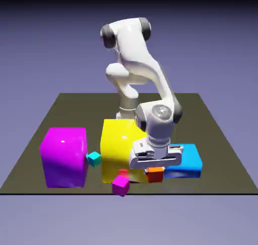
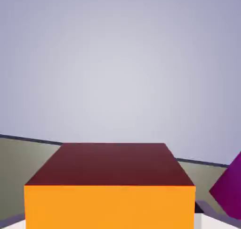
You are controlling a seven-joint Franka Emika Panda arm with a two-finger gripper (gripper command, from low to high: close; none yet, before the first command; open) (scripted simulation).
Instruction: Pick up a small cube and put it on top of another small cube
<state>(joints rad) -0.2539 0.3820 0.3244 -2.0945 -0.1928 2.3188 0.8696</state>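
A tiny orange cube (image 1: 155, 175) sits clasped between the fingers of a white gripper (image 1: 155, 169) — shut on it — in the lower right of the exterior view. In the hand view the same cube looms large at the bottom middle, its dark red face above a bright orange one. The hand hangs directly over it, in front of a blue block (image 1: 184, 161) at right and a yellow block (image 1: 117, 150) near the middle. A tiny magenta cube (image 1: 121, 185) rests just left of the orange one at bottom center, its edge also showing at the hand view's lower right. Farther left, a tiny teal cube (image 1: 94, 159) lies between the yellow block and a big magenta block (image 1: 65, 157) — all on a dark table (image 1: 80, 110).
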